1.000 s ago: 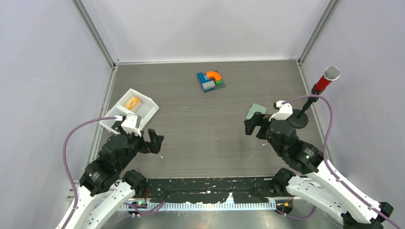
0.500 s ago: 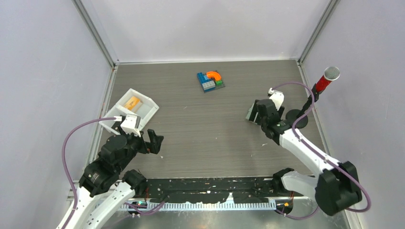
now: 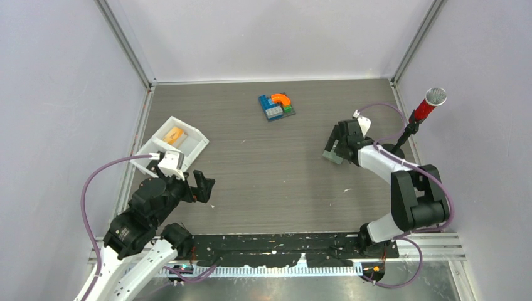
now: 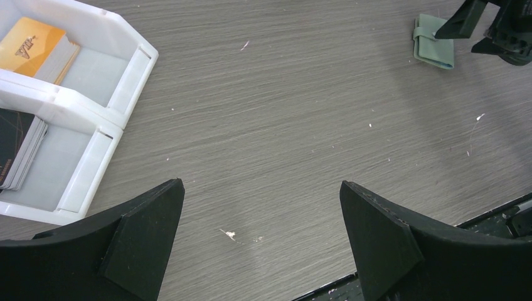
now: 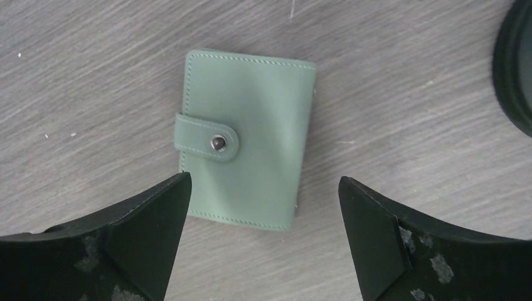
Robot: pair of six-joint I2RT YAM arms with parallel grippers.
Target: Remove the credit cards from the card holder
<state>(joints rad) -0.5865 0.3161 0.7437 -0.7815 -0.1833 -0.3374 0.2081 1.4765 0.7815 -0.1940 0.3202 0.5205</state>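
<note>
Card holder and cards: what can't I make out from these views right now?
- Inside of the card holder: in the right wrist view, the shut cover with its tab closed over it hides any cards inside.
- Card holder in the top view: mostly covered by the right tool.
- Dark cards in the white tray: in the left wrist view, cut off by the left edge, so the count is unclear.
- Orange cards: print too small to read.

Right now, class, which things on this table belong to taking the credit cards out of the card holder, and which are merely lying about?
Belongs to the job: card holder, snapped shut; any credit cards inside it.
Lying about: toy blocks; red microphone; orange cards; dark cards, both in the white tray.
</note>
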